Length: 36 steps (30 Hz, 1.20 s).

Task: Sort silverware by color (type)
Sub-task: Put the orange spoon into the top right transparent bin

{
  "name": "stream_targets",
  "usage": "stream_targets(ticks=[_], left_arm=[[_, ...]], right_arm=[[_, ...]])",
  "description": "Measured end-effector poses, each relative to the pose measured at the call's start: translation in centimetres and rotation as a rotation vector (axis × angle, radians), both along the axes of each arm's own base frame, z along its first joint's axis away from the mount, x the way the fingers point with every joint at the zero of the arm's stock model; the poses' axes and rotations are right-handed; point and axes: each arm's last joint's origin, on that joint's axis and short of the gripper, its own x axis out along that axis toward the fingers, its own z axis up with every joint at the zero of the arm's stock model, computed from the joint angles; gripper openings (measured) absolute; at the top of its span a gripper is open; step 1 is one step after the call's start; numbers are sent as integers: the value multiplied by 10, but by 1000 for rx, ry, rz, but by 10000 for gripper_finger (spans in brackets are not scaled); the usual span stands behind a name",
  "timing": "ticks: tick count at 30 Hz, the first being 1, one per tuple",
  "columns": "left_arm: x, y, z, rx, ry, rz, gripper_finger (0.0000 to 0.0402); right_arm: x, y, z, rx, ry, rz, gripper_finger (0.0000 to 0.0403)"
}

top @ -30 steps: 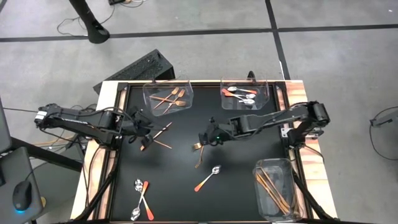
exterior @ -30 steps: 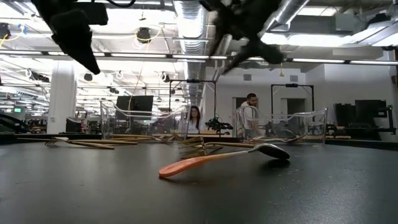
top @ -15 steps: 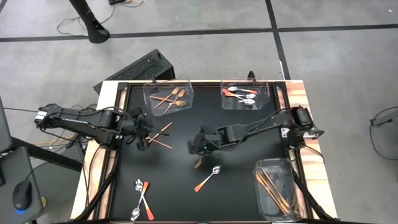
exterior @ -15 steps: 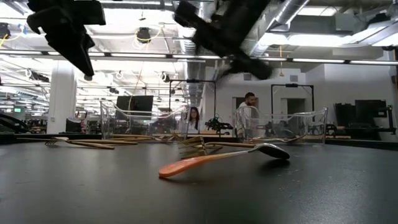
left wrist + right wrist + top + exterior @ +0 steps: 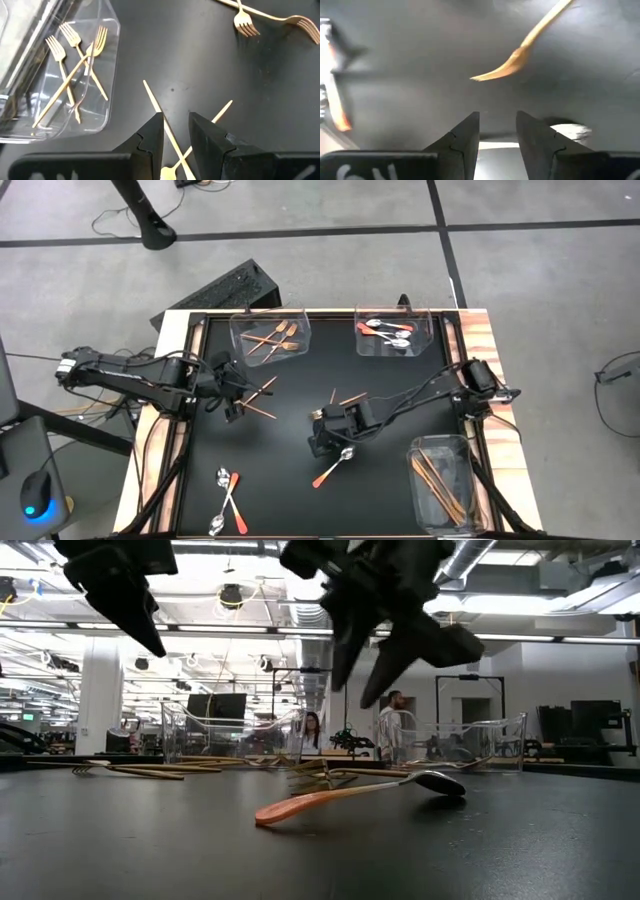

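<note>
My left gripper (image 5: 234,404) hangs open above two crossed slim gold sticks (image 5: 259,394) near the table's left side. In the left wrist view its fingers stand on either side of one gold stick (image 5: 156,106), and the low view shows it well above the table. My right gripper (image 5: 319,442) is open and hovers near the table's middle, just left of a red-handled spoon (image 5: 335,465). The spoon's silver bowl (image 5: 568,131) and a copper-gold fork (image 5: 516,59) lie flat on the black mat beyond its fingers. In the low view the right gripper (image 5: 372,660) is clear above the spoon (image 5: 350,795).
A clear bin with forks (image 5: 271,336) and one with spoons (image 5: 392,334) stand at the far edge. A bin of gold sticks (image 5: 444,481) sits at the near right corner. Two more spoons (image 5: 226,498) lie near left. A gold piece (image 5: 352,397) shows beside the right arm.
My right gripper has swung from the table's middle toward the near edge and a little left, coming down over the fork and spoon; its arm now lies more folded across the table. The utensils on the mat show no movement.
</note>
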Motion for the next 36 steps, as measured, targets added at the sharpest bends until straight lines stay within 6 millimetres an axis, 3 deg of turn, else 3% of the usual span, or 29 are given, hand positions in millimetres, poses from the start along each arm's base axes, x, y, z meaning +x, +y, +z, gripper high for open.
stream_targets(ticks=[36], left_arm=[[5,-1,2,-33,-63,33,80]], right_arm=[[0,6,2,-81,-42,203,149]])
